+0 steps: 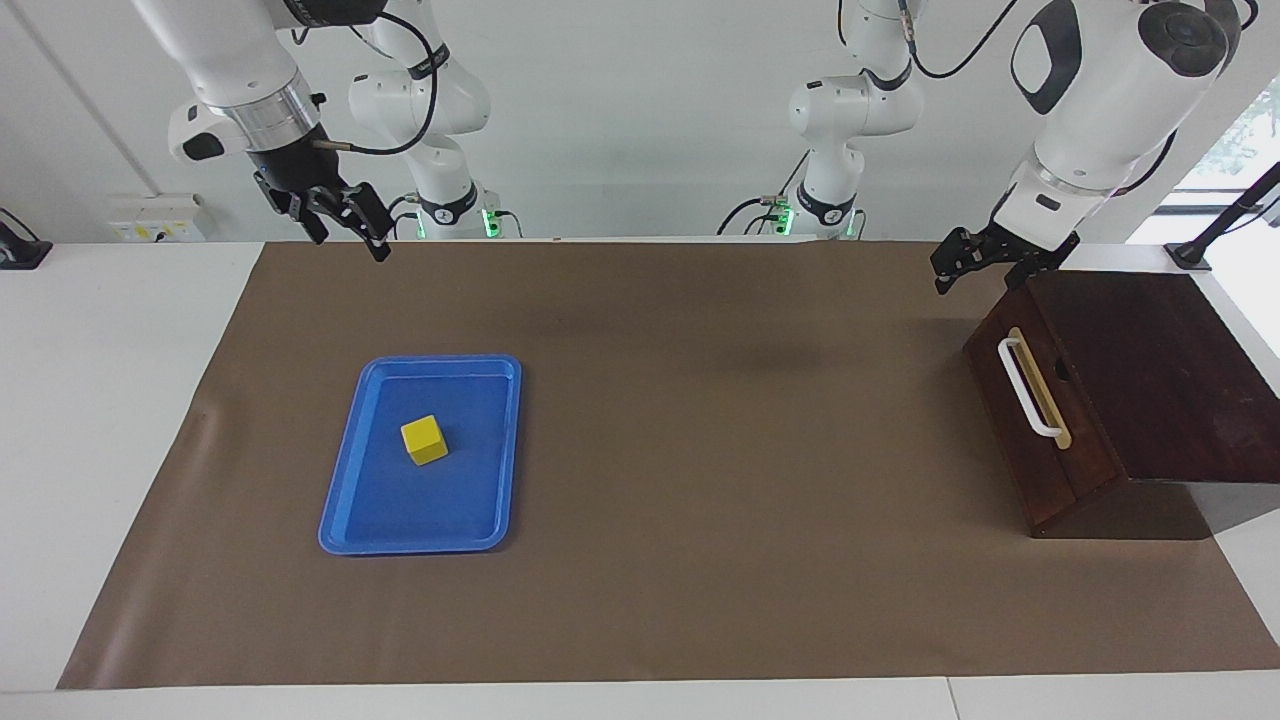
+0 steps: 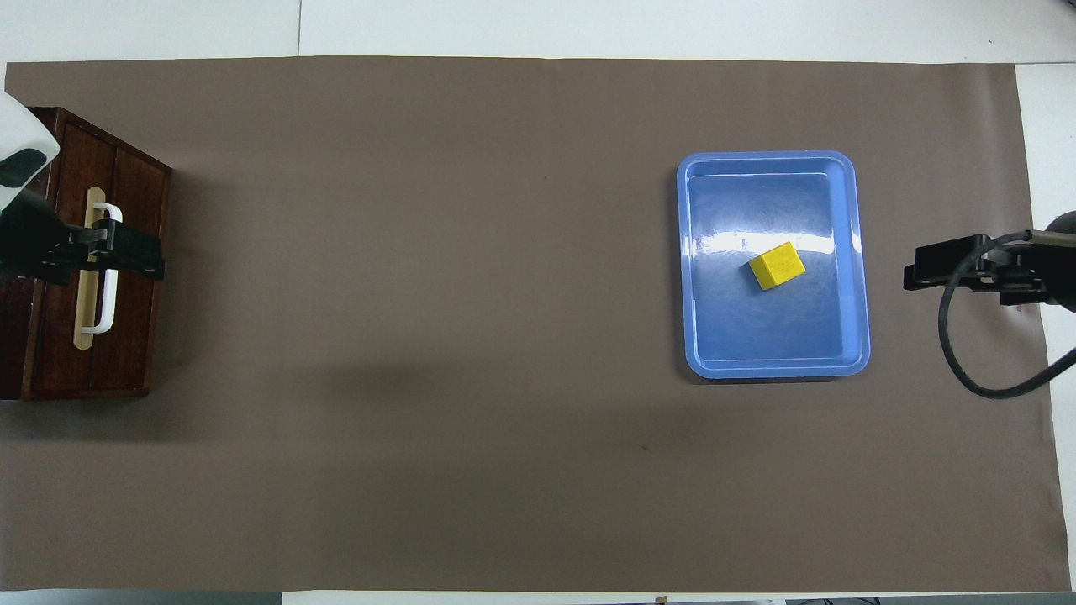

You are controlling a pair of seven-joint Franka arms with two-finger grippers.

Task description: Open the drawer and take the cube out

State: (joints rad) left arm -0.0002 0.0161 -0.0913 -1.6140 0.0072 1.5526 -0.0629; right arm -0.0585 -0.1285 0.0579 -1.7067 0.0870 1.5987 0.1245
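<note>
Facing view: cube [image 1: 424,440] sits in blue tray [image 1: 345,500] below the spread, empty right claw [image 1: 345,222]; drawer [image 1: 1040,410] shut under the spread left claw [image 1: 960,265].

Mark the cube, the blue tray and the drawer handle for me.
cube [image 1: 424,440], facing view, on its front face.
blue tray [image 1: 405,545], facing view, on the rim edge farthest from the robots.
drawer handle [image 1: 1027,390], facing view, on the middle of the white bar.

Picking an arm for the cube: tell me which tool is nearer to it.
Right. The right tool is raised near the right-arm end of the brown mat, by the blue tray holding the yellow cube. The left tool hangs by the drawer box, at the table's left-arm end.
</note>
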